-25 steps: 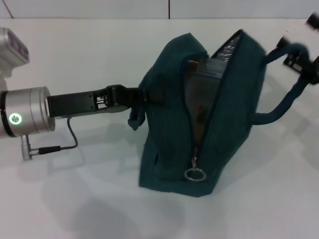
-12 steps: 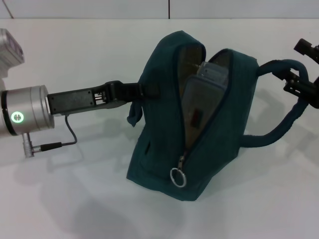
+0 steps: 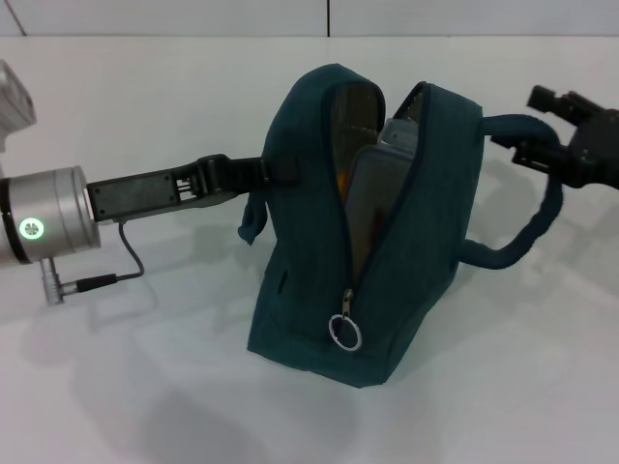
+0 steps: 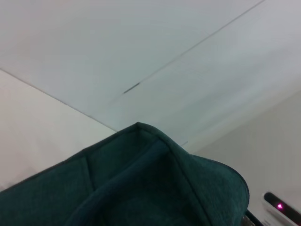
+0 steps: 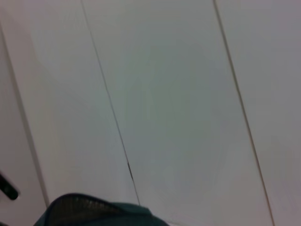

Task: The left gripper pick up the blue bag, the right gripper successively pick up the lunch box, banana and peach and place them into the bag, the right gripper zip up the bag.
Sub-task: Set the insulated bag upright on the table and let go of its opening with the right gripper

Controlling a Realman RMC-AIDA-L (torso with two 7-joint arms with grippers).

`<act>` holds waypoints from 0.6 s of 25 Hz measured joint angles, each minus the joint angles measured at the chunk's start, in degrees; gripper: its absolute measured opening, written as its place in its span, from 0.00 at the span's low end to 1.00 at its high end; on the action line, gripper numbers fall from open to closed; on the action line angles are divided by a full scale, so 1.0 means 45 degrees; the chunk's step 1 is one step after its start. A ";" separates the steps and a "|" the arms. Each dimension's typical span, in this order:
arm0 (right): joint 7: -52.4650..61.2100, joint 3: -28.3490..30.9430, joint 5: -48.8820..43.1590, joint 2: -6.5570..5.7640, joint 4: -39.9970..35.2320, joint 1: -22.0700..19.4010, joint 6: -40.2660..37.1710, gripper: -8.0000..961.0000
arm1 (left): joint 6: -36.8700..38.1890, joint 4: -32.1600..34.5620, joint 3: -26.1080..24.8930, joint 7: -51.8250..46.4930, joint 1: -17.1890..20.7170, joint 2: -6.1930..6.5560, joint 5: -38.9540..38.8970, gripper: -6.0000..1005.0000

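White tabletop [image 3: 116, 387] all round, pale wall behind.

Left gripper [image 3: 269, 172]: clamped on fabric at the near side of the blue bag [image 3: 309, 309], holding it upright on the table. Same teal cloth close up in the left wrist view [image 4: 141, 188].

Right gripper [image 3: 530, 124]: on the bag's far side from the left one, right at the loop handle [image 3: 542, 213]; not gripping that handle, only beside or resting against it. Only an edge of the bag [image 5: 94, 209] in its own wrist view.

Just beyond the left gripper, inside the gaping mouth: the lunch box [image 3: 372, 193], standing on end. Beside it an orange sliver [image 3: 340, 184], possibly the banana, not certain. Peach not visible.

Zipper run open nearly full length; ring pull [image 3: 345, 332] low on the front face, below and between both grippers, touched by neither.

Judged step: loading apparently done, zipping up not yet begun. Next move calls for freeing the right gripper from the handle, bringing it down to the ring pull, pinching that small ring, then drawing it up along the seam while the left keeps the bag taut.
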 joint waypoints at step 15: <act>0.0954 0.1757 -0.0671 0.0175 -0.4928 -0.0578 0.0170 0.89 | 0.0097 -0.0314 -0.0199 0.0615 0.0759 -0.0015 -0.0534 0.07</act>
